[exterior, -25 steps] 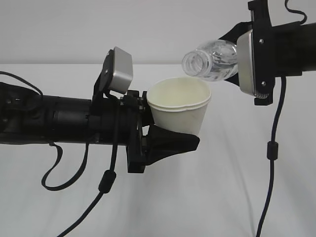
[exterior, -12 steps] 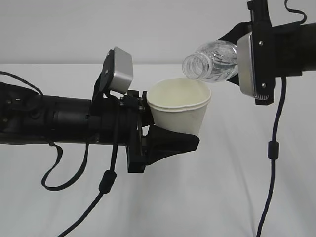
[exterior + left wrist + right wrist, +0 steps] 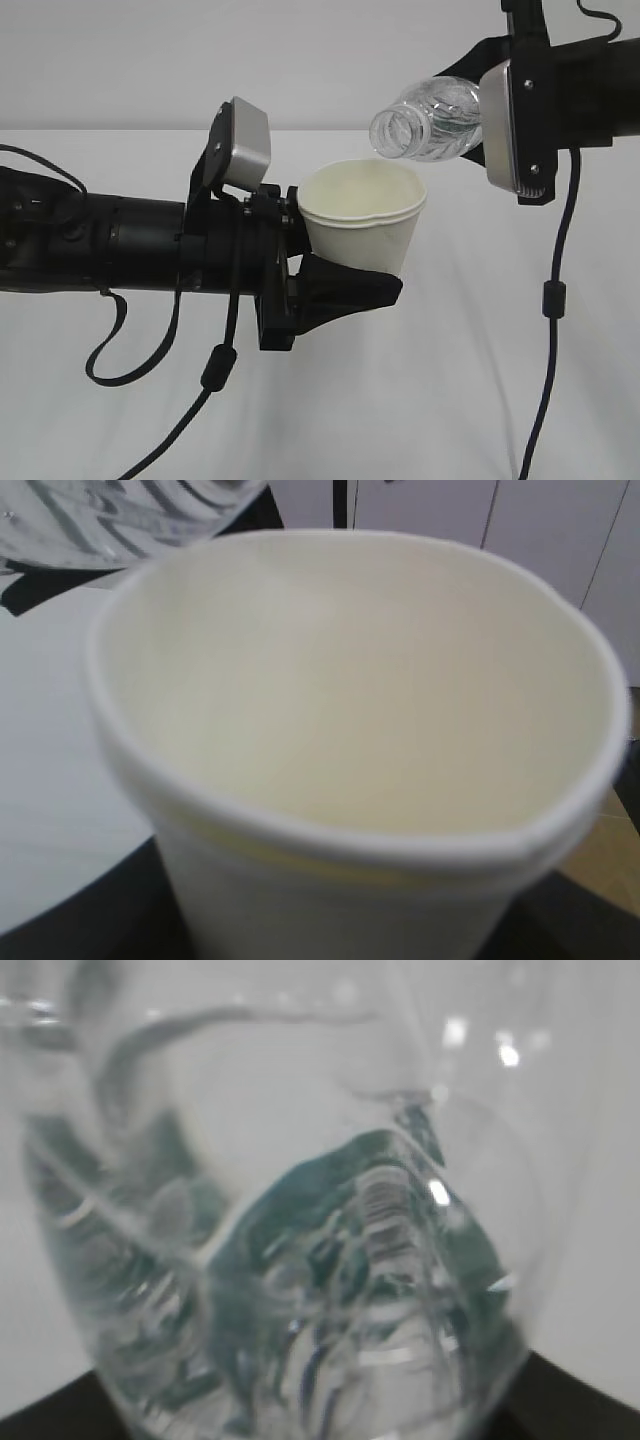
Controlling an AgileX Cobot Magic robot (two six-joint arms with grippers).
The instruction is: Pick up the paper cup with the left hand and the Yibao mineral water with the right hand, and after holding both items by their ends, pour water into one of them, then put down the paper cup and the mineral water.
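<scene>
My left gripper [image 3: 345, 270] is shut on the white paper cup [image 3: 362, 217] and holds it upright above the table. In the left wrist view the cup [image 3: 350, 730] fills the frame with its cream inside showing; the fingers are mostly hidden behind it. My right gripper, of which the grey panel [image 3: 512, 125] shows, is shut on the clear Yibao mineral water bottle [image 3: 425, 122]. The bottle lies nearly level, its open neck [image 3: 391, 132] just above the cup's far rim. No water stream shows. The right wrist view is filled by the bottle's ribbed body [image 3: 290, 1260], green showing through it.
A white table [image 3: 420, 400] spreads below both arms. Black cables [image 3: 552, 300] hang from the left arm [image 3: 215, 365] and the right arm. In the left wrist view, white cabinet doors [image 3: 560, 530] stand behind the table's edge.
The right gripper and the bottle have barely moved. The left gripper and the cup have stayed in place.
</scene>
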